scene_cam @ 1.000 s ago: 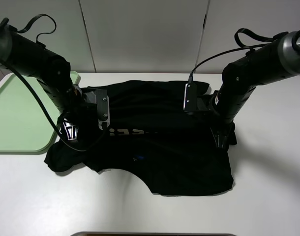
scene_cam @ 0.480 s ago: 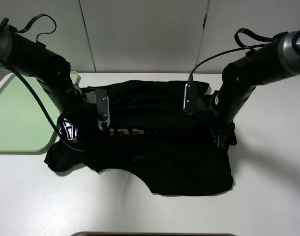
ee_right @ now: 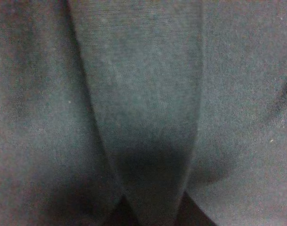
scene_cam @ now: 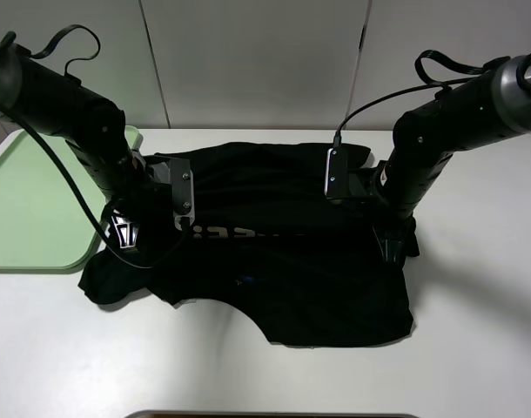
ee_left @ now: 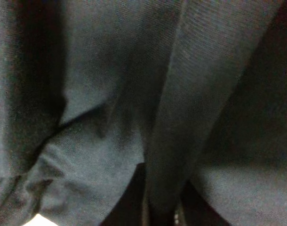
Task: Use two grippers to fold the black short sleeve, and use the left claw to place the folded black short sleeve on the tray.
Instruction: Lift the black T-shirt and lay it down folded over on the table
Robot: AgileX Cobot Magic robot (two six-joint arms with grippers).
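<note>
Fold under way: my left claw and right claw each pinch a ridge of the shirt, which lies spread just beside the tray. Next, I judge, both lift evenly and fold it over.

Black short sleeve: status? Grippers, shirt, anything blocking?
Grippers: left gripper and right gripper both shut on black short sleeve. Shirt spread on table, off tray. Nothing seen in the way.

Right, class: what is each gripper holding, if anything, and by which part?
Both hold the black short sleeve: the left gripper pinches a fold at the edge nearest the tray, the right gripper a fold at the opposite edge.
</note>
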